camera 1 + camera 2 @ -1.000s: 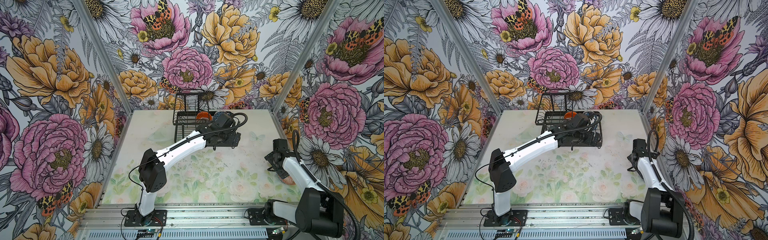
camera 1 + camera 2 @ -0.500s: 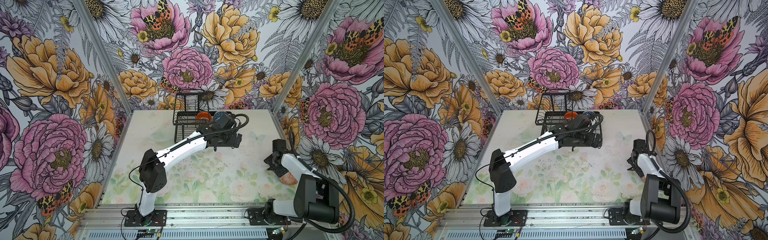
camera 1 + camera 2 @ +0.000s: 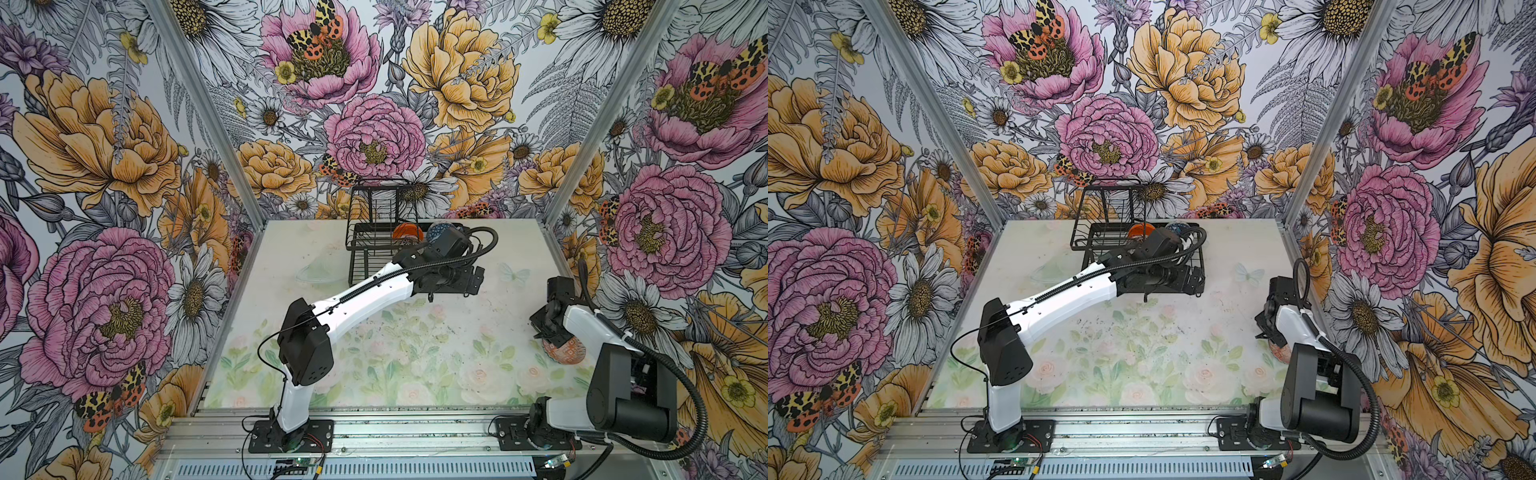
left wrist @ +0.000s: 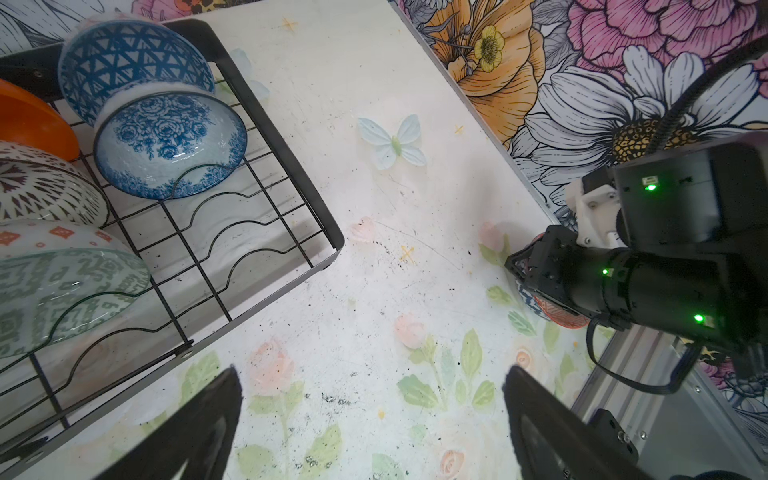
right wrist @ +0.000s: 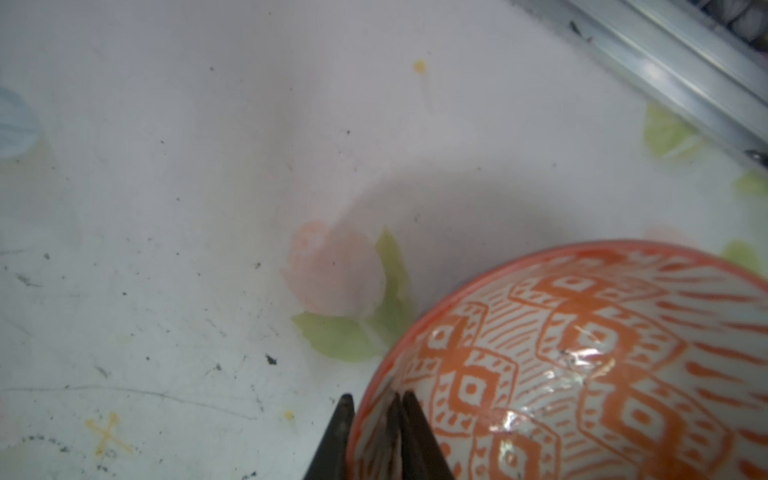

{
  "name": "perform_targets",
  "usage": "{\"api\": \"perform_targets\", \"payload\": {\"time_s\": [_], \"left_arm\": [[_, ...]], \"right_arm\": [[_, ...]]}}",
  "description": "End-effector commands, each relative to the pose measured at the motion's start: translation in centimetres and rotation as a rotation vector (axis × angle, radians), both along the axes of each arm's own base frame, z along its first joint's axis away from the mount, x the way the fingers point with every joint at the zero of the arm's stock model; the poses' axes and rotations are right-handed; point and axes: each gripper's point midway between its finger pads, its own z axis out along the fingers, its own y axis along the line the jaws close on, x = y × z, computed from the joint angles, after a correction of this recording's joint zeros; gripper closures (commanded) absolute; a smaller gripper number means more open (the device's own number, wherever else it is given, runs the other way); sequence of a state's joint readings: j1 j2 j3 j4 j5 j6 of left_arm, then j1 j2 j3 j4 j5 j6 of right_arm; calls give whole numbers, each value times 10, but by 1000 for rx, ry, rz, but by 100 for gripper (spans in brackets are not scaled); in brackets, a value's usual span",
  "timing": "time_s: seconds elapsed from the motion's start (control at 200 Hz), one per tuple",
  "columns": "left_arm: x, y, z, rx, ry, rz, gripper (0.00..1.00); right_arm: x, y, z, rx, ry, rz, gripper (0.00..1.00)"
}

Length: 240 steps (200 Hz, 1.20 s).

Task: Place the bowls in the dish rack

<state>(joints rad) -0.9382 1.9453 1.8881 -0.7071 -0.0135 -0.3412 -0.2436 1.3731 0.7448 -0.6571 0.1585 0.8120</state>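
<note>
My right gripper (image 5: 376, 401) is pinched on the rim of the red-orange bowl (image 5: 602, 365), one finger inside and one outside. That bowl is held tilted above the table (image 3: 415, 357) close to its right edge, toward the front; in both top views the right arm (image 3: 582, 324) half hides it. My left gripper (image 4: 370, 388) hangs spread wide over bare table, just off the front right corner of the dish rack (image 4: 291, 166).

The rack stands at the middle of the back edge. It carries the blue geometric bowl (image 4: 133, 58), blue floral bowl (image 4: 170, 141), orange bowl (image 4: 29, 120) and grey-green bowl (image 4: 62, 299), among others.

The table is a pale flower print, scuffed and speckled. Flowered walls (image 3: 104, 166) close three sides. Between the rack and the gripped bowl the table lies open.
</note>
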Motion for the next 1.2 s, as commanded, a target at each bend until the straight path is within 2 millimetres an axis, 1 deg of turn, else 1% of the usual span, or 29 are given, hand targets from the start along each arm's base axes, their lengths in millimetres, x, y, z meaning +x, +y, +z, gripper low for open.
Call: {"api": "perform_targets", "payload": {"time_s": [0.0, 0.11, 0.25, 0.36, 0.43, 0.686, 0.781, 0.881, 0.986, 1.086, 1.131, 1.196], "left_arm": [[7, -1, 13, -21, -26, 13, 1], [12, 3, 15, -12, -43, 26, 1], [20, 10, 15, -16, -36, 57, 1], [24, 15, 10, -11, -27, 77, 2], [25, 17, 11, -8, -32, 85, 1], [26, 29, 7, 14, -38, 116, 1], [27, 35, 6, 22, -39, 131, 1], [28, 41, 6, 24, -39, 151, 1], [29, 47, 8, 14, -33, 175, 1], [31, 52, 11, 7, -39, 188, 1], [31, 53, 12, 8, -42, 192, 1], [32, 55, 13, 6, -43, 194, 1]], "right_arm": [[16, 8, 8, 57, -62, 8, 89], [22, 19, 8, 112, -78, 24, 100], [36, 39, 14, 162, -103, 65, 100], [50, 64, 18, 184, -108, 131, 100], [55, 78, 18, 195, -104, 156, 100], [77, 136, 10, 215, -61, 281, 100], [85, 155, 6, 219, -43, 325, 100], [92, 171, 0, 234, -25, 362, 96], [97, 181, -5, 249, -10, 388, 91], [100, 186, -6, 261, -4, 409, 85], [102, 187, -3, 263, -12, 418, 82], [106, 188, 1, 260, -24, 429, 79]]}}
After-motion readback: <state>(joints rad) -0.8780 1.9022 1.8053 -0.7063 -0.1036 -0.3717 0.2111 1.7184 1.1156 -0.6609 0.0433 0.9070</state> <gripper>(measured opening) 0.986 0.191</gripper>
